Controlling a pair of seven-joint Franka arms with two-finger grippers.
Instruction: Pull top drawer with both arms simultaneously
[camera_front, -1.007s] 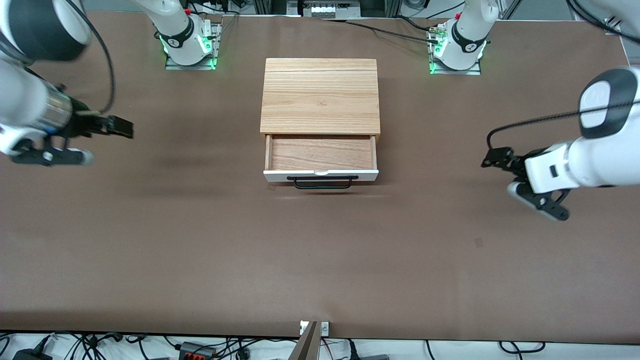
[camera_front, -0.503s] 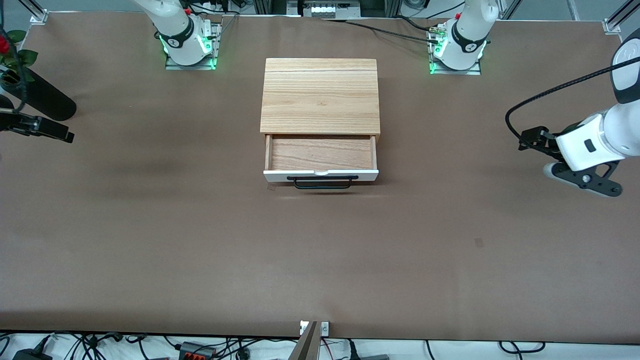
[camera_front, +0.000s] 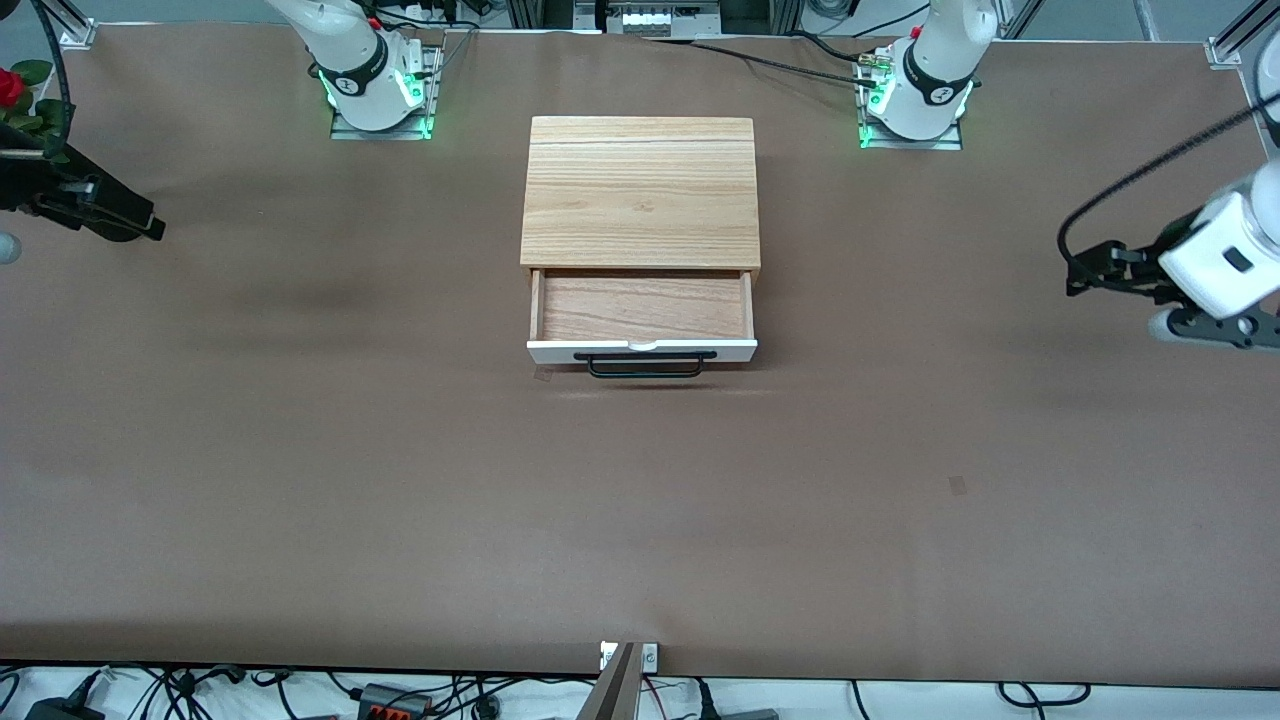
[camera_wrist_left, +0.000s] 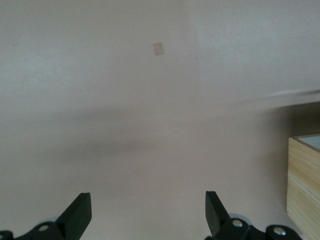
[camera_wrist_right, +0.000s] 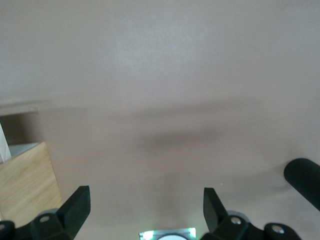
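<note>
Brown matte surface (camera_front: 640, 520) fills the front view, with the light-wood cabinet (camera_front: 640, 190) as the landmark at mid-width, between the two arm bases.

Left arm (camera_front: 1225, 255): it enters at the view's edge, well apart from the cabinet, toward its own end of the surface. The left tool (camera_front: 1095, 268) hangs over bare surface, pointing almost straight down. In the left wrist view its two black fingers (camera_wrist_left: 80, 212) stand wide apart with nothing between them, and a corner of the cabinet (camera_wrist_left: 303, 185) shows at the frame's edge.

Right arm (camera_front: 30, 185): only its dark end shows at the other edge of the front view, equally far from the cabinet. The right tool (camera_front: 125, 215) is over bare surface at the right arm's end. The right wrist view shows its fingers (camera_wrist_right: 75, 210) spread wide and holding nothing, with a corner of the cabinet (camera_wrist_right: 27, 182) in sight.

Top drawer (camera_front: 642, 312): it stands pulled out of the cabinet toward the front camera, its light-wood inside open to view and its white front panel nearest the camera.

Bar handle (camera_front: 645, 364): a thin black bar runs along the white panel, touched by neither tool.

Small pale patch (camera_front: 958, 485): it lies on the surface nearer the front camera than the cabinet, toward the left arm's end.
</note>
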